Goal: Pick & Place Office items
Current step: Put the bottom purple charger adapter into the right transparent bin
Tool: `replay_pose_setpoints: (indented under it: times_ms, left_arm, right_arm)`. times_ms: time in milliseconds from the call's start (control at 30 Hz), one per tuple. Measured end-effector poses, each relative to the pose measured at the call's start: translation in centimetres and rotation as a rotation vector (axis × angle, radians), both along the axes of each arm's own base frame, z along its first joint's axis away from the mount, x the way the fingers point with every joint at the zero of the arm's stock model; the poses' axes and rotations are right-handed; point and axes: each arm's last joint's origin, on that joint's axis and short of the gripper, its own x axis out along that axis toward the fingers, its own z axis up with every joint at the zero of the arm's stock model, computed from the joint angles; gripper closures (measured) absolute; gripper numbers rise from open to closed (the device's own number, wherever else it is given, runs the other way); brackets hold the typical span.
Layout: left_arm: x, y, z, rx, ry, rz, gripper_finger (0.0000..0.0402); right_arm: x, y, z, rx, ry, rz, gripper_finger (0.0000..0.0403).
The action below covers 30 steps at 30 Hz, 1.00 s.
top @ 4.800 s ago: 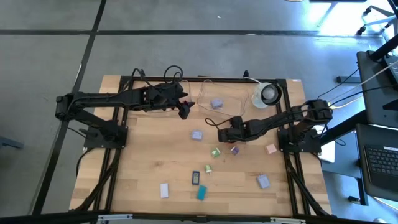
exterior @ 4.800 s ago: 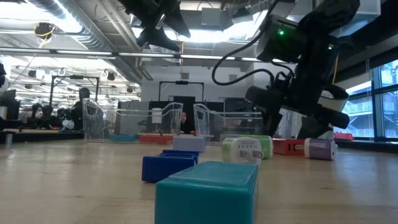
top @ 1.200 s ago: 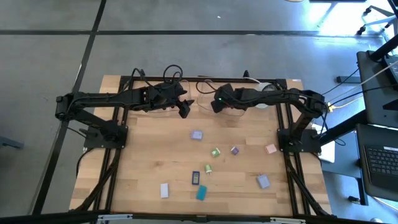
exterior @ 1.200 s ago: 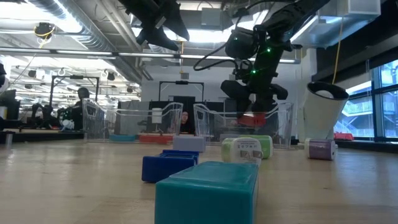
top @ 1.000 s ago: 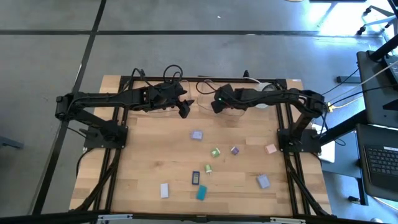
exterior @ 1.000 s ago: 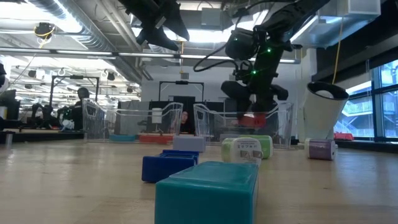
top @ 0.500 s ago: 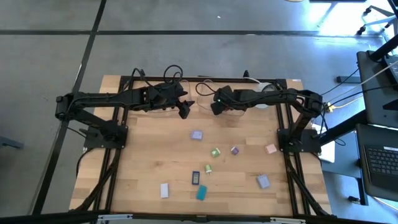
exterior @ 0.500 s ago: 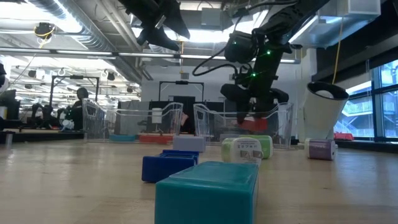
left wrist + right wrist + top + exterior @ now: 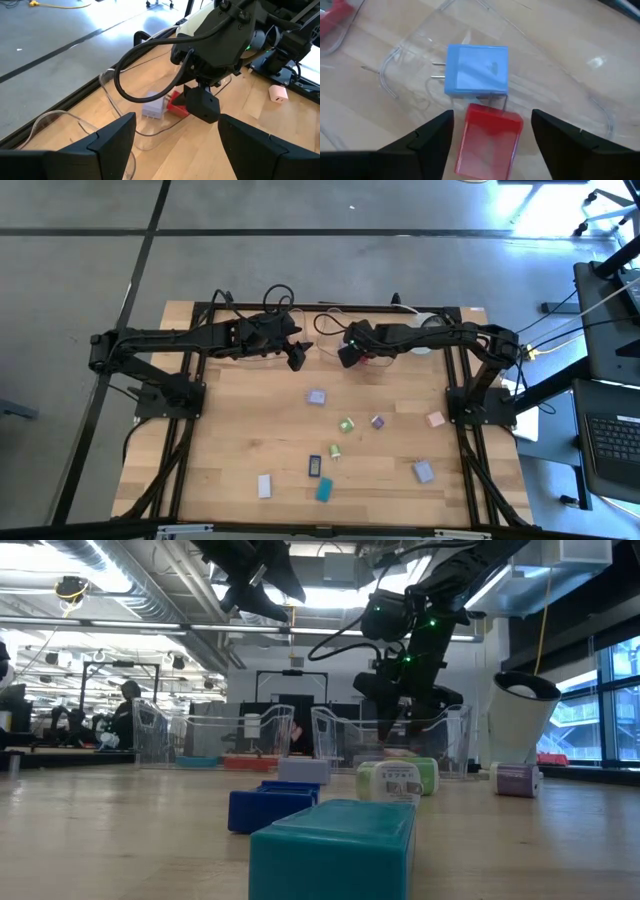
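My right gripper hangs open just above the clear tray at the table's far middle. Its fingers stand on either side of a red block without touching it. The red block lies on the tray's floor beside a lilac-blue plug-like block. My left gripper waits open, raised, left of the tray. More office items lie on the wood nearer the front: lilac, green, purple, pink, dark blue, teal, white.
A round white tape roll stands at the far right, beside the tray. A second lilac piece lies near the front right. Black frame rails run along the table's sides. Bare wood lies left of the scattered pieces.
My right gripper has risen a little, moved over the tray and shifted slightly left. Its fingers have opened and let go of the red block, which now lies on the tray floor beside the lilac-blue block.
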Motion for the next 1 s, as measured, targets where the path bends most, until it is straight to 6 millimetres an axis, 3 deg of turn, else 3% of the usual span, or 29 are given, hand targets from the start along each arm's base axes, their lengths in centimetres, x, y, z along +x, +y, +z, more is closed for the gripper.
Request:
replay_pose_setpoints:
  times_ms: [233, 533, 800, 1000]
  left_arm:
    - [0.0, 0.0, 0.0, 0.0, 0.0, 0.0, 0.0123]
    - [0.0, 0.0, 0.0, 0.0, 0.0, 0.0, 0.0123]
    - [-0.2, -0.1, -0.4, -0.042, 0.032, -0.003, 0.0123]
    - [-0.3, -0.1, -0.6, -0.049, 0.049, 0.001, 0.0123]
  right_arm:
    - [-0.2, -0.1, 0.4, 0.019, -0.017, 0.003, 0.0105]
    - [-1.9, 0.3, 4.4, 0.081, -0.116, 0.074, 0.0112]
    - [-6.3, 4.7, 8.3, 0.174, -0.004, 0.178, 0.0129]
    - [-9.9, 8.6, 9.6, 0.247, 0.178, 0.247, 0.0131]
